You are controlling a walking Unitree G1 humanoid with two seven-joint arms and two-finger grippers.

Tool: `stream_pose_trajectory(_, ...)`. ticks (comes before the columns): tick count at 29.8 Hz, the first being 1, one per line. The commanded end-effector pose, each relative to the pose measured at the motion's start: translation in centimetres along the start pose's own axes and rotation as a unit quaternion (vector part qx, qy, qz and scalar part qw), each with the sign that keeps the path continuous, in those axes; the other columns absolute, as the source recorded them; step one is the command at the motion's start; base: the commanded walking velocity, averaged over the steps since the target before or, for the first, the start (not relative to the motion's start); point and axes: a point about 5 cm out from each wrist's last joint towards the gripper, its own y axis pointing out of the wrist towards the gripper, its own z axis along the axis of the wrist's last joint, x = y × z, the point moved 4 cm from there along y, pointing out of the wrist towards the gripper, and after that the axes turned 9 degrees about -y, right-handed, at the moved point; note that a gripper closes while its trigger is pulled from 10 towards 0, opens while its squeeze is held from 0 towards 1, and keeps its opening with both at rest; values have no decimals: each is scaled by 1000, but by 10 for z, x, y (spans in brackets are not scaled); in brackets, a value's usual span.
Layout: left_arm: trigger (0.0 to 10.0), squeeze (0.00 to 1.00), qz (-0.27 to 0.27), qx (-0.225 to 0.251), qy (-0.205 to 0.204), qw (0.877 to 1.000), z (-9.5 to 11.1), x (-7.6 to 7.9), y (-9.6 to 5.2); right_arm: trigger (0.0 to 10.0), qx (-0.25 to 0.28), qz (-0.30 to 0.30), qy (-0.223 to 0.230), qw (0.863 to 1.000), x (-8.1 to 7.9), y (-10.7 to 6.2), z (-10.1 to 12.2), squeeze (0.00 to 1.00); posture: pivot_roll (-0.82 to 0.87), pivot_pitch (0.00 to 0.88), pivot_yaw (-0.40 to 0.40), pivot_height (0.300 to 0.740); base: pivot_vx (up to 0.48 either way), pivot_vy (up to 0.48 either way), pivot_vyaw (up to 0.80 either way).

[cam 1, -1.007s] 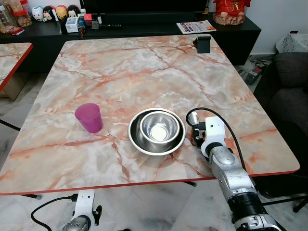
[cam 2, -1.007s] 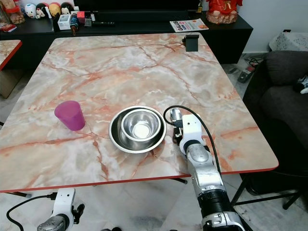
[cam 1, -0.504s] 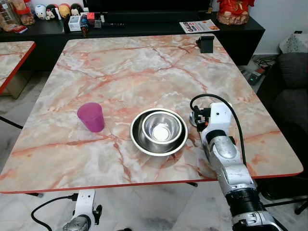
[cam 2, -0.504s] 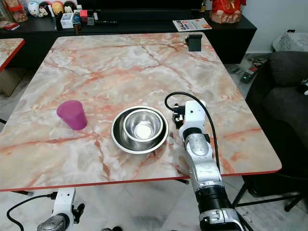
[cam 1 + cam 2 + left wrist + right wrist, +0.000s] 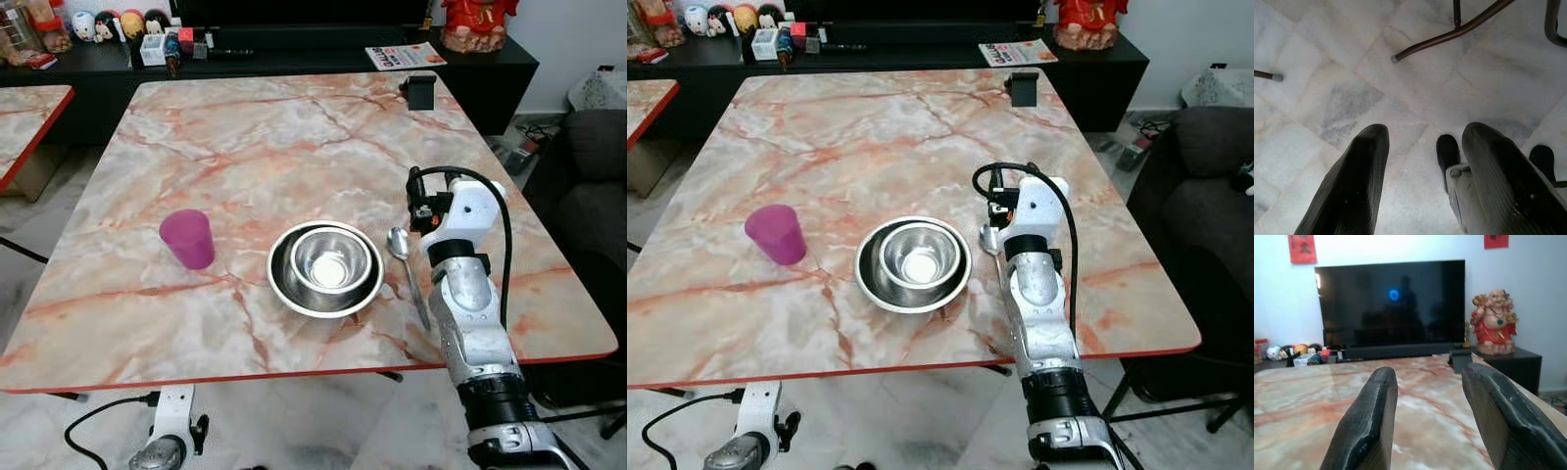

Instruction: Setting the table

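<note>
- Spoon [image 5: 406, 271] is seen flat on the marble table [image 5: 245, 147], just beside the nested steel bowls [image 5: 325, 267] at their 3 o'clock, bowl end toward 12.
- Right gripper [image 5: 1432, 423] is raised above the table near the spoon, fingers spread wide and holding nothing.
- Left gripper [image 5: 1425, 181] is parked below table level over the floor, fingers apart, empty.
- Purple cup [image 5: 187, 239] is noted at 9 o'clock of the bowls, well apart.
- Retreat is best made straight up, so the handle is not nudged out of line.
</note>
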Motion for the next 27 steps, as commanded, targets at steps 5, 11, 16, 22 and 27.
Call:
stream_pose_trajectory(5, 10000, 0, 15, -9, -7, 1000, -9, -7, -3, 10000, 12, 15, 17, 1000, -13, 2, 4, 0, 32, 58, -2, 740, 0, 480, 0)
stream_pose_trajectory(11, 10000, 0, 20, -10, -2, 1000, -9, -14, -4, 10000, 16, 21, 20, 999, -21, 3, 7, 0, 28, 48, 8, 740, 0, 480, 0)
stream_pose_trajectory(16, 10000, 0, 18, -7, 2, 1000, -5, -13, -3, 10000, 18, 18, 24, 999, -19, 2, 7, 0, 23, 53, 13, 740, 0, 480, 0)
stream_pose_trajectory(22, 10000, 0, 18, -4, -1, 1000, -2, -12, -2, 10000, 27, 5, 22, 999, -14, 4, 10, 0, 23, 76, 15, 740, 0, 480, 0)
stream_pose_trajectory(27, 10000, 0, 20, -3, -5, 1000, -3, -12, -2, 10000, 26, 2, 22, 999, -11, 5, 10, 0, 35, 89, 13, 740, 0, 480, 0)
